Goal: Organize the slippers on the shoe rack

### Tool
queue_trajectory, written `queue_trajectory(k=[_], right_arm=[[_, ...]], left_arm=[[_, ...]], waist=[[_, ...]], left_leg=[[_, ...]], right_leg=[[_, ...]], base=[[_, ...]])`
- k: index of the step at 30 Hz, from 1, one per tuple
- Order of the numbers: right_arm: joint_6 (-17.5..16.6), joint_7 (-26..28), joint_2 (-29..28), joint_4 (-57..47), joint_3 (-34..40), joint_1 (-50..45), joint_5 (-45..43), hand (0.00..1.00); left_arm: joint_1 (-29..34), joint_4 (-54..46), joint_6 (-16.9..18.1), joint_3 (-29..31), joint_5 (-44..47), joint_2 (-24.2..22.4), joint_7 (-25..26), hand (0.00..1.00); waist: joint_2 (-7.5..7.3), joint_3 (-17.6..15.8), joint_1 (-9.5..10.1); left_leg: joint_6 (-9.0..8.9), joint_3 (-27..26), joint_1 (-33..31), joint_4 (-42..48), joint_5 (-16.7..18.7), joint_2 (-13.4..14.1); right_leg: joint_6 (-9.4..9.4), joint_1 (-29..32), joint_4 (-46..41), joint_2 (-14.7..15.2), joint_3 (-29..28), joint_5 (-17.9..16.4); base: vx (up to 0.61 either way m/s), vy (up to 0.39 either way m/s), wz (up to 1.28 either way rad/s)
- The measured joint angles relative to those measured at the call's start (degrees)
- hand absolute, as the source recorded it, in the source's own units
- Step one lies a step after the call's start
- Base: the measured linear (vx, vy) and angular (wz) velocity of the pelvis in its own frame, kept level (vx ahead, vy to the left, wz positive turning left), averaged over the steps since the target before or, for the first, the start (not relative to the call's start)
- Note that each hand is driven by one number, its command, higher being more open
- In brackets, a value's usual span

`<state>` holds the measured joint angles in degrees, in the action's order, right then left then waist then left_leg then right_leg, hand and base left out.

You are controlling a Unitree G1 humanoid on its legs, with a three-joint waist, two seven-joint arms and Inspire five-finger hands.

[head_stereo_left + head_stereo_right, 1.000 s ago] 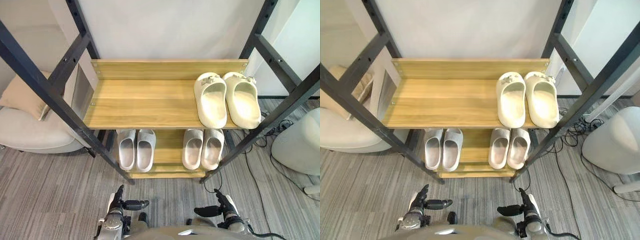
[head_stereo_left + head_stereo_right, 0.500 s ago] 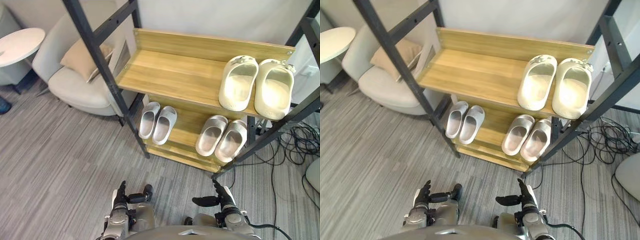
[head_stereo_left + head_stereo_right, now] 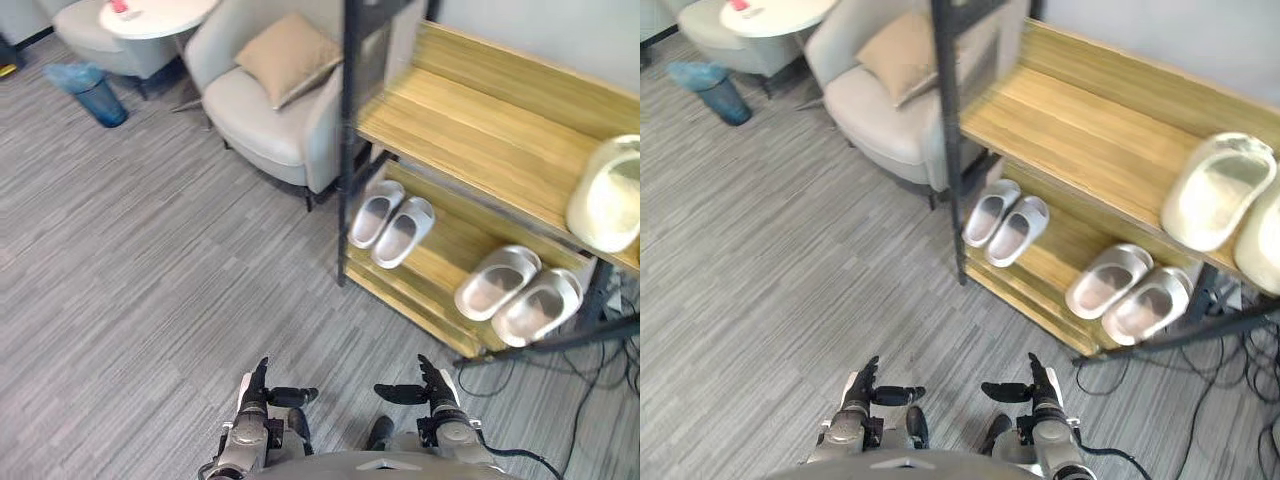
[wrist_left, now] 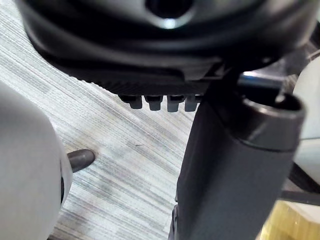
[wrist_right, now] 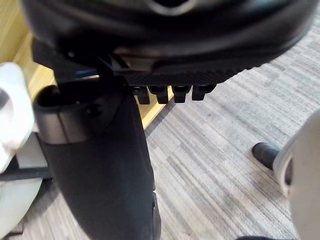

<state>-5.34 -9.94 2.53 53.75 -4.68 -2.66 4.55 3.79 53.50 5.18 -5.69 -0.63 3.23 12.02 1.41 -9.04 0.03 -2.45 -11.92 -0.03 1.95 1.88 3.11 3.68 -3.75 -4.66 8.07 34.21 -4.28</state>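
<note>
While the left hand (image 3: 258, 393) and right hand (image 3: 431, 390) hang low over the carpet (image 3: 150, 260), fingers straight and empty, the shoe rack (image 3: 470, 140) holds a small grey pair (image 3: 392, 220) and a larger grey pair (image 3: 518, 293) on its lower shelf, with 2 chunky cream slippers (image 3: 1217, 192) above.

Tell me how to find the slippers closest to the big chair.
Find the wooden rack beside the armchair and look at its lower shelf. The slippers are the pale grey pair at the armchair end, by the black post; the other grey pair sits at the far end, the cream ones higher up.
</note>
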Motion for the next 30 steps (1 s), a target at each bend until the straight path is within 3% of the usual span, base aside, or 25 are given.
queue_trajectory(k=[2, 4, 5, 6, 7, 8, 9, 10, 11, 13, 15, 16, 17, 18, 19, 20, 21, 22, 23, 25, 26, 28, 30], right_arm=[[0.0, 0.4, -0.3, 0.0, -0.9, 0.3, 0.1, 1.0], [0.1, 0.7, -0.8, 0.1, -1.0, 0.4, 0.4, 1.0], [0.0, 0.8, -0.7, 0.1, -1.0, 0.2, 0.4, 1.0], [0.1, 1.1, -0.3, 0.1, -1.0, 0.1, 0.4, 1.0], [0.1, 1.1, -0.2, 0.1, -1.0, 0.1, 0.4, 1.0], [0.0, 1.1, 0.1, 0.1, -0.9, 0.2, 0.4, 1.0], [-0.3, 1.2, 0.0, -0.1, -1.2, 0.2, 0.4, 1.0], [-0.3, 1.3, 0.0, -0.1, -1.3, 0.3, 0.4, 1.0], [-0.3, 1.3, 0.1, -0.1, -1.5, 0.8, 0.4, 1.0], [-0.3, 1.3, 0.6, -0.1, -1.6, 1.0, 0.2, 1.0], [-0.3, 1.3, 1.0, -0.1, -1.5, 1.0, -0.1, 1.0], [-0.4, 1.3, 0.9, -0.2, -1.2, 0.8, -0.5, 1.0], [-0.3, 1.2, 1.2, -0.1, -1.0, 0.7, -0.4, 1.0], [-0.3, 1.2, 1.6, -0.1, -0.9, 0.8, -0.2, 1.0], [-0.2, 1.3, 1.7, 0.0, -0.7, 0.9, -0.2, 1.0], [0.0, 1.3, 1.6, 0.0, -0.2, 1.0, -0.2, 1.0], [0.2, 1.7, 1.6, 0.2, -0.1, 1.0, -0.2, 1.0], [0.2, 1.9, 1.7, 0.0, -0.8, 0.5, -0.2, 1.0], [0.2, 1.9, 1.6, -0.4, -1.4, 0.1, -0.2, 1.0], [0.1, 1.9, 1.0, -0.4, -1.8, 1.0, -0.2, 1.0], [0.1, 1.8, 0.8, -0.1, -2.3, 3.1, -0.2, 1.0], [0.1, 1.8, 0.4, -0.4, -2.9, 5.6, -0.2, 1.0], [0.0, 1.6, -0.3, -0.7, -2.7, 5.4, -0.2, 1.0]], left_arm=[[0.0, 0.8, 0.4, 0.6, 0.0, 0.5, 0.0, 1.0], [0.0, 0.9, 0.6, 1.2, -0.1, 1.5, -0.1, 1.0], [0.1, 0.9, 0.6, 1.6, -0.1, 1.6, -0.1, 1.0], [0.2, 1.1, 0.6, 2.2, 0.0, 1.5, 0.0, 1.0], [0.2, 1.2, 0.6, 2.3, 0.0, 1.5, 0.1, 1.0], [0.2, 1.5, 0.6, 2.4, 0.0, 2.2, 0.1, 1.0], [-0.1, 1.7, 0.5, 3.4, 0.6, 2.9, 0.5, 1.0], [-0.2, 1.7, 0.5, 3.9, 0.7, 2.9, 0.6, 1.0], [-0.1, 1.8, 0.5, 4.4, 1.1, 3.0, 0.5, 1.0], [-0.2, 2.0, 0.5, 4.4, 1.3, 3.0, 0.7, 1.0], [-0.2, 2.5, 0.5, 4.4, 1.2, 3.1, 0.6, 1.0], [-0.2, 2.7, 0.5, 4.4, 1.2, 3.2, 0.6, 1.0], [-0.2, 3.2, 0.5, 4.4, 1.2, 2.6, 0.7, 1.0], [0.4, 3.2, 0.7, 4.4, 1.2, 1.9, 0.6, 1.0], [0.3, 3.2, 0.6, 4.5, 1.0, 1.7, 0.4, 1.0], [0.2, 3.1, 0.6, 4.7, 0.9, 1.5, 0.2, 1.0], [0.1, 3.0, 0.6, 5.1, 0.7, 1.3, 0.0, 1.0], [0.5, 2.2, 0.6, 7.2, 0.8, 0.8, 0.0, 1.0], [0.8, 1.4, 0.7, 8.3, 0.9, 0.8, 0.2, 1.0], [1.0, -1.1, 1.6, 10.4, 1.1, 0.3, 0.7, 1.0], [0.0, -1.2, 1.8, 10.8, 1.2, -0.2, 0.5, 1.0], [-1.5, -1.8, 1.8, 11.0, 1.1, 0.1, 0.4, 1.0], [-2.9, -2.0, 1.8, 10.9, 0.9, 0.9, 0.4, 1.0]], waist=[[-0.2, -0.1, 0.17], [-2.06, -0.7, 0.42], [-2.29, -0.6, 0.46], [-2.92, -0.9, 0.63], [-2.94, -0.9, 0.63], [-2.58, -1.0, 0.56], [-3.42, -1.4, 0.3], [-3.63, -1.4, 0.32], [-3.89, -1.7, 0.04], [-3.94, -1.8, -0.24], [-4.12, -1.8, -0.72], [-4.23, -1.9, -0.9], [-3.97, -1.2, -1.23], [-2.38, -0.6, -0.96], [-1.71, -0.8, -1.0], [-1.55, -0.9, -0.97], [-1.63, -1.0, -1.02], [-1.72, -1.3, -1.0], [-2.05, -1.5, -0.65], [-1.85, -1.7, 1.5], [-1.99, -2.1, 2.53], [-2.63, -4.2, 2.72], [-3.99, -5.1, 2.7]], left_leg=[[0.75, 1.6, 0.3, -0.4, 0.0, -1.5], [3.0, 4.8, 0.3, 1.8, 2.3, -4.6], [3.31, 5.7, 0.2, 2.2, 2.9, -4.9], [4.48, 8.1, 0.7, 3.6, 4.1, -6.3], [4.8, 8.7, 0.8, 3.9, 4.3, -6.5], [5.76, 11.6, 1.3, 5.1, 4.9, -6.6], [6.39, 14.7, 1.1, 6.3, 5.7, -6.1], [6.42, 16.0, 1.0, 6.3, 5.8, -6.0], [6.32, 19.3, 1.2, 6.3, 6.2, -5.9], [6.46, 23.2, 2.0, 6.3, 7.3, -5.9], [5.63, 28.1, 3.2, 6.5, 9.5, -6.0], [5.45, 30.0, 3.7, 6.9, 10.5, -6.1], [4.46, 33.5, 4.2, 7.5, 12.3, -5.2], [2.27, 35.3, 3.7, 8.4, 12.7, -4.2], [1.52, 35.6, 3.0, 9.7, 12.5, -3.5], [-0.22, 35.2, 2.6, 11.0, 12.0, -3.5], [-4.13, 32.6, 0.8, 16.4, 10.9, -3.9], [-6.6, 24.4, -3.8, 31.0, 9.5, -3.5], [-6.61, 19.7, -6.5, 37.9, 9.3, -2.1], [-3.83, 8.4, -12.5, 50.6, 13.4, 2.9], [-1.69, 3.8, -16.3, 50.6, 16.0, 3.9], [-0.1, 0.3, -19.9, 44.5, 17.4, 3.4], [2.13, -1.5, -22.6, 33.9, 14.0, 1.2]], right_leg=[[1.3, -0.2, -2.8, 2.0, 1.8, -1.6], [3.53, -0.1, -12.2, 7.8, 4.4, -6.3], [3.6, -0.1, -14.8, 8.9, 4.5, -7.0], [1.45, 2.7, -26.1, 12.8, 1.2, -7.2], [0.76, 3.5, -28.2, 13.3, 0.0, -6.8], [-1.74, 7.8, -35.6, 12.7, -8.3, -7.4], [-1.71, 10.3, -36.0, 8.2, -14.3, -11.0], [-1.86, 11.5, -35.5, 6.3, -16.1, -11.7], [-1.82, 14.3, -33.1, 2.6, -18.7, -12.1], [-1.12, 17.7, -27.7, -1.2, -21.4, -11.5], [-0.5, 19.5, -18.5, -3.6, -24.8, -7.9], [-0.91, 19.6, -17.8, -3.7, -25.4, -4.5], [-3.95, 18.3, -18.9, -4.1, -23.5, -4.9], [-4.88, 17.6, -19.2, -4.2, -19.9, -7.0], [-5.14, 16.6, -19.3, -4.1, -18.2, -7.0], [-5.22, 16.0, -19.5, -4.1, -17.5, -7.1], [-5.59, 14.2, -19.6, -3.8, -16.8, -7.3], [-5.61, 7.2, -13.9, -5.0, -15.9, -7.3], [-5.62, 3.6, -10.4, -6.2, -15.8, -7.3], [-6.67, -3.3, -3.3, -9.1, -16.6, -7.9], [-6.62, -5.2, -1.5, -9.6, -16.9, -8.0], [-5.82, -7.7, -1.4, -9.2, -16.6, -8.3], [-3.45, -10.7, -1.5, -8.2, -14.5, -9.6]], base=[[-0.01, 0.128, 0.53], [0.01, 0.164, 0.74], [0.04, 0.1, 0.89], [0.05, 0.119, 0.6], [0.07, 0.161, 0.94], [0.14, 0.148, 1.05], [0.12, 0.049, 1.2], [0.21, -0.014, 1.35], [0.17, -0.04, 1.06], [0.23, -0.099, 1.16], [0.31, -0.213, 1.25], [0.45, -0.335, 1.42], [0.46, -0.289, 1.48], [0.56, -0.345, 1.49], [0.39, -0.208, 1.08], [0.37, -0.176, 0.92], [0.45, -0.198, 1.08], [0.46, -0.206, 1.0], [0.46, -0.224, 0.68], [0.51, -0.191, 0.02], [0.45, -0.099, -0.18], [0.44, -0.034, -0.01], [0.53, -0.002, 0.3]])
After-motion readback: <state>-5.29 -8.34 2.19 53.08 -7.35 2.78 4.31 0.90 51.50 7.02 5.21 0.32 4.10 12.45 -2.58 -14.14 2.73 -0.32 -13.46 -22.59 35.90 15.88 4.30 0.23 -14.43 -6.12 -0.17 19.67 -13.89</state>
